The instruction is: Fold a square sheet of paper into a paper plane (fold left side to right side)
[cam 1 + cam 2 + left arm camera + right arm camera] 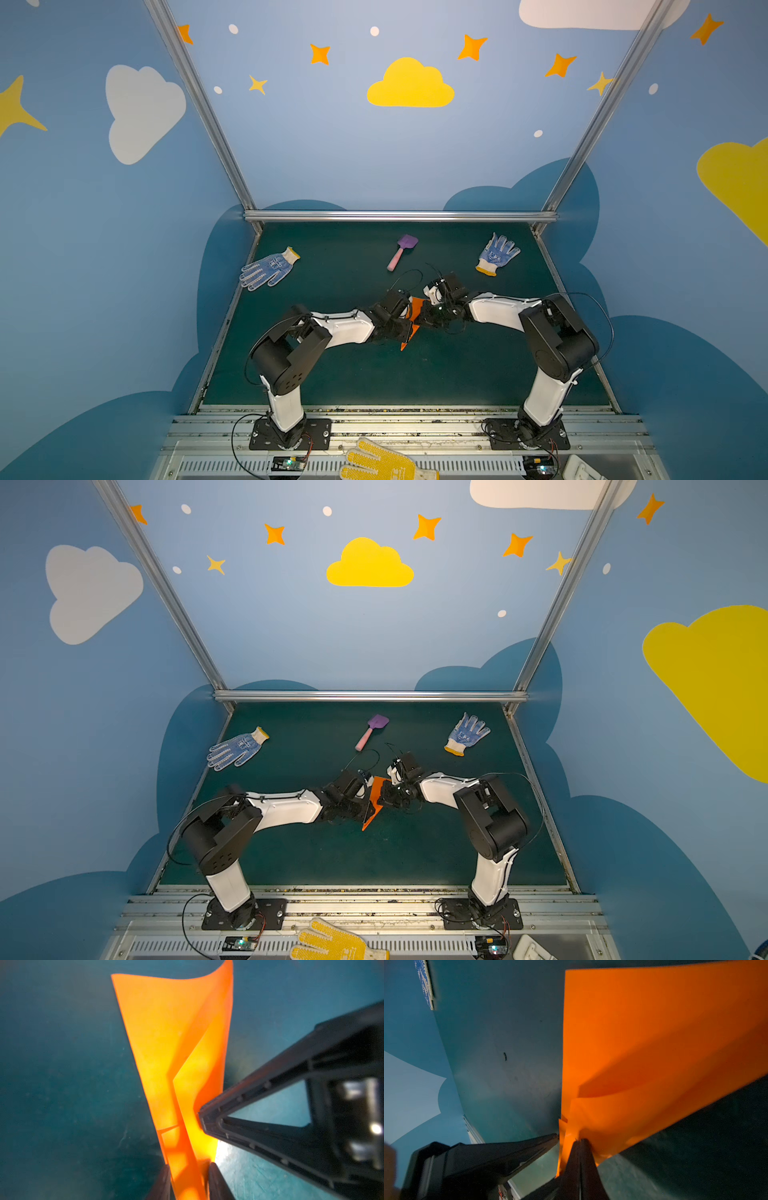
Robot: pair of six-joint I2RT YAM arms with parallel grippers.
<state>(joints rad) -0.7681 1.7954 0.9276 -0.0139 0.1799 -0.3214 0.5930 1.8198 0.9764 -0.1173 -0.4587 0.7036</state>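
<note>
Orange paper (417, 308) lying mid-mat. Right gripper (580, 1141) seen clamped tight on its edge. Folds straddled by left gripper (189, 1166), jaws narrow; actual grip cannot be told.

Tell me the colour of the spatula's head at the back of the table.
The spatula's head is purple; it shows best in a top view.

Soft even light, blurry close wrist views
</note>
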